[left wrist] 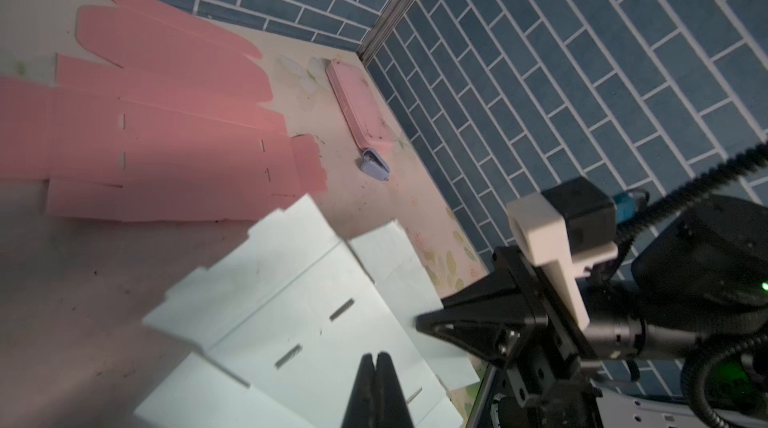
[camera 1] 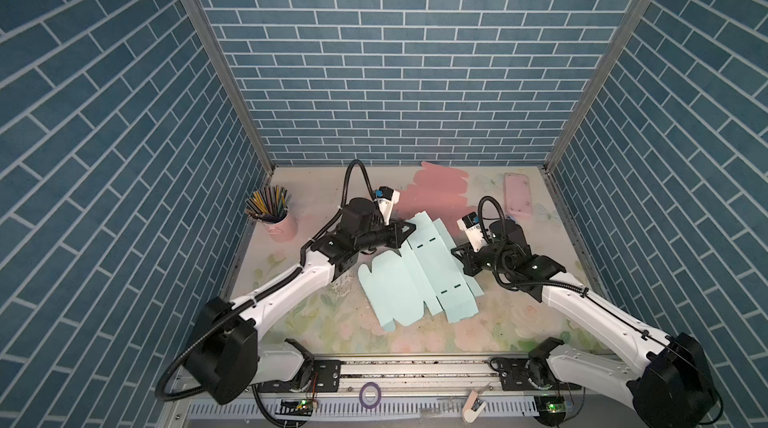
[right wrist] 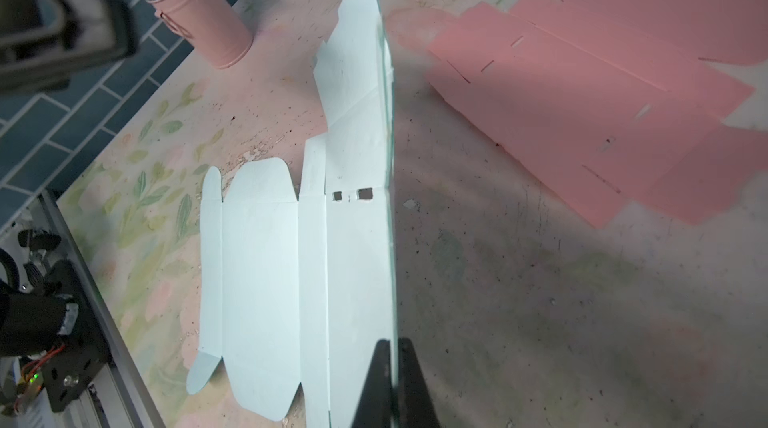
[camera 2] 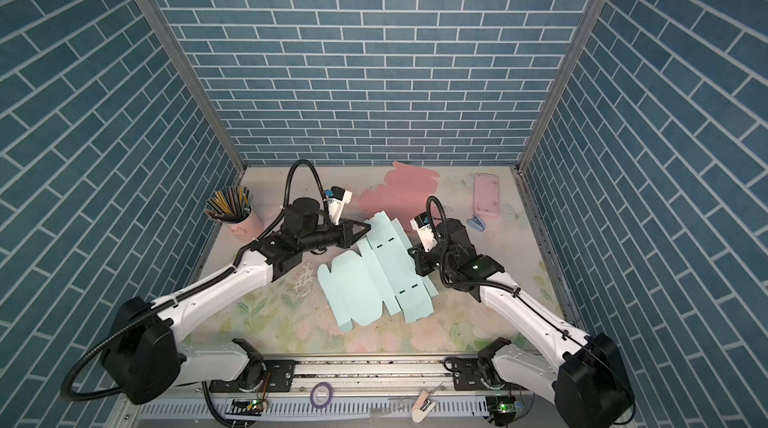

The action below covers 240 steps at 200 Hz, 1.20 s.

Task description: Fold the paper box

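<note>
Table [camera 1: 415,334] looks smooth: blue sheet [camera 1: 399,280], lying mid-table, could skate. Right-side panel lifted; uneven pull may tear slots or crease off-line. Right claw [right wrist: 392,380] clamped on that raised edge. Left claw [left wrist: 377,384] closed at far edge, pinch unclear, may slip.

We see: pale mint box [camera 1: 395,293], pink sheet [camera 1: 440,193], pink cup [camera 1: 284,228], pink case [camera 1: 518,197]; table [camera 1: 519,313] w/ pastel floral print; walls [camera 1: 395,72] w/ blue brick pattern, white lines.
</note>
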Tool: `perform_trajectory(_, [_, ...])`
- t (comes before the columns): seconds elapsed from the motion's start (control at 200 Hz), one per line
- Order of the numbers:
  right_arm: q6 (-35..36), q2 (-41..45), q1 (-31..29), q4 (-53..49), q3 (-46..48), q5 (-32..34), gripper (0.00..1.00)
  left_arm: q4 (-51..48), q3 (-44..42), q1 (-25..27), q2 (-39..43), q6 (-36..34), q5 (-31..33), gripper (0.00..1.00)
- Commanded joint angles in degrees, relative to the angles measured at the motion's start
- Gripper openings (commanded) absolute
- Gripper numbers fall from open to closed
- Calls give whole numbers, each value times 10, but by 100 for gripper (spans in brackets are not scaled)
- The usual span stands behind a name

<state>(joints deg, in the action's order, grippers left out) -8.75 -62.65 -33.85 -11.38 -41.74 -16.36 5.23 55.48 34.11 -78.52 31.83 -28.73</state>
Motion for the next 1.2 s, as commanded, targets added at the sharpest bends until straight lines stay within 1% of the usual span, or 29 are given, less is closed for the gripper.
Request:
perform_trajectory(0.0, [80, -10, -5, -19, -23, 17, 0, 4, 71, -1, -58, -21, -5, 0])
perform_trajectory(0.08, [89, -17, -17, -17, -25, 32, 0, -26, 118, 0, -98, -37, 6, 0])
perform_trajectory(0.145, [94, -19, -20, -17, -26, 39, 0, -39, 138, 5, -120, -43, 8, 0])
perform_trajectory(0.41, [115, -12, -31, -6, -18, 51, 0, -69, 144, 34, -146, -62, 29, 0])
perform_trajectory(0.565, [127, -5, -39, -1, -17, 67, 0, -77, 138, 45, -141, -67, 27, 0])
perform_trajectory(0.765, [135, 6, -45, 9, -15, 97, 0, -88, 108, 64, -110, -68, 27, 0])
perform_trajectory(0.865, [142, 12, -47, 7, -19, 110, 0, -85, 75, 80, -86, -61, 34, 0])
perform_trajectory(0.88, [144, 11, -47, 6, -19, 124, 0, -83, 68, 81, -82, -58, 35, 0])
perform_trajectory(0.925, [146, 10, -48, 5, -20, 136, 0, -74, 46, 86, -67, -53, 37, 0])
perform_trajectory(1.0, [147, 9, -51, 5, -20, 142, 0, -63, 20, 94, -49, -44, 39, 0])
perform_trajectory(1.105, [153, 0, -63, 6, -24, 148, 0, -52, 9, 102, -54, -38, 40, 0])
perform_trajectory(1.195, [167, -7, -83, -1, -32, 161, 0, -20, 5, 102, -62, -28, 35, 0])
